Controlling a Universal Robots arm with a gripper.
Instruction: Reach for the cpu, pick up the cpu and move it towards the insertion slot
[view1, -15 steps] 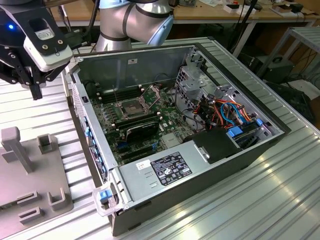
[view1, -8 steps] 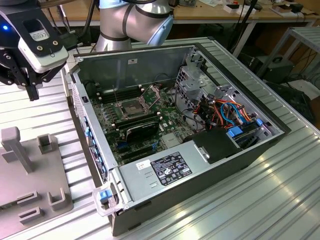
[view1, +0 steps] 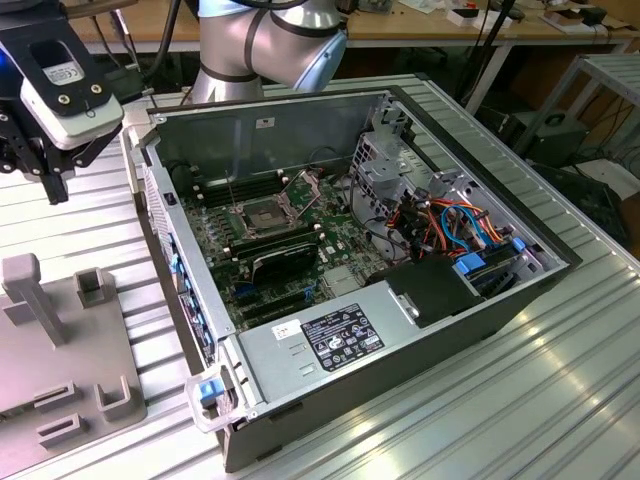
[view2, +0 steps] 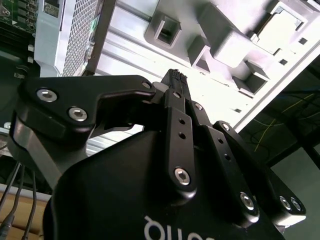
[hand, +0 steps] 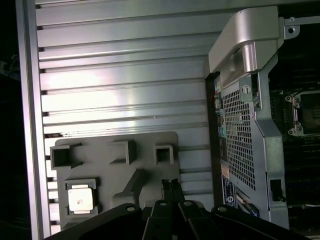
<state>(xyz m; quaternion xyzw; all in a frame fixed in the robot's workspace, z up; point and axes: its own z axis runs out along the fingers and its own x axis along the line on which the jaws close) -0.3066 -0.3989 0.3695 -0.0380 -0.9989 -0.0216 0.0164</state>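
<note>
Two fingers of my claw (hand: 170, 184) are pressed together with nothing between them, so the claw is closed and empty. In the exterior view I hang over the ribbed metal tabletop (view1: 450, 400), on the exterior view's left, above the grey plastic block (view1: 40, 365) and beside the open computer case (view1: 260, 130). The cpu (hand: 80, 198) lies flat with its pale metal face up, in a square pocket (hand: 95, 182) of this block. That pocket is near the block's corner on the side away from the case, close to the edge of the tabletop. My fingertips are over the same block but apart from the cpu and do not touch it. The insertion slot (view1: 250, 213) is on the motherboard (view1: 215, 235) inside the case, toward the case's back wall, well apart from my claw and from the cpu.
</note>
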